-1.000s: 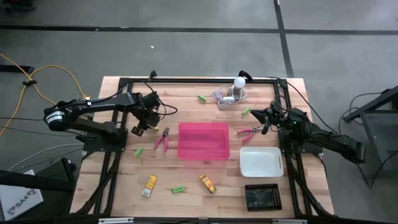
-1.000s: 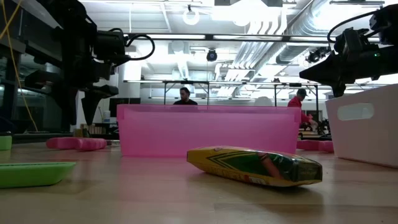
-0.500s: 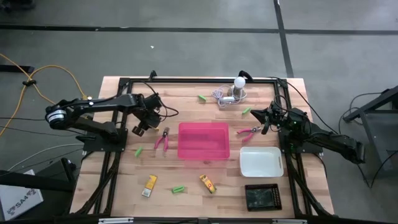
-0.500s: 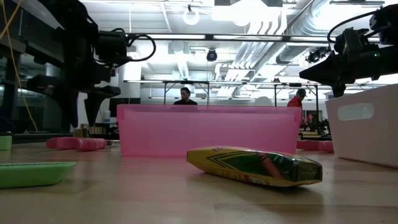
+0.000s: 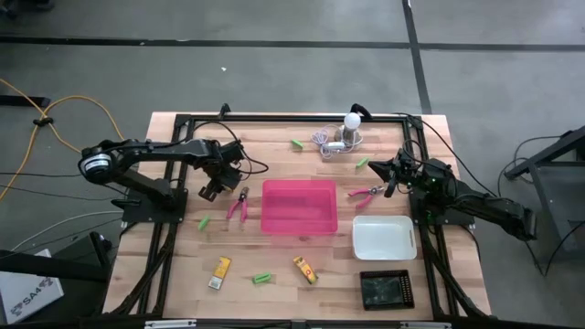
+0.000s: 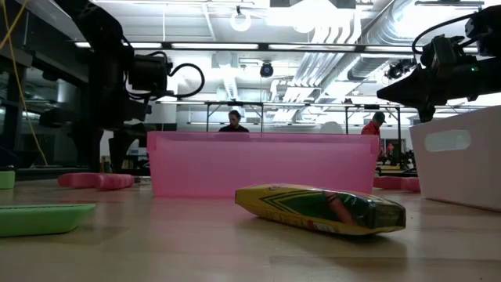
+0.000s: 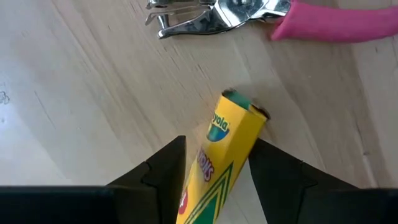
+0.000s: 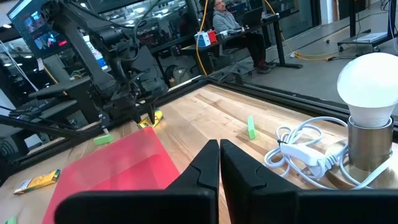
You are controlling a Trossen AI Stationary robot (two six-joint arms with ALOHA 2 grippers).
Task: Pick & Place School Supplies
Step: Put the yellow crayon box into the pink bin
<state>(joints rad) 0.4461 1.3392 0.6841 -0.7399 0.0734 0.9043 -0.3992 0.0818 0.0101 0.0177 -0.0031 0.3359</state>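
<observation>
Dark arms, seemingly black-cabled.

The left arm reaches rightward across the table's left side, its left gripper angled down, jaws part open over what appears to be a yellow crayon box. The right arm extends leftward from the right side, its right gripper held above the table, jaws closed.

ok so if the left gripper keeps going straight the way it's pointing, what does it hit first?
Probably the pink-handled tool lying just ahead. The left gripper is part open over a yellow crayon box pointing at its metal tip; depth is unclear.
</observation>
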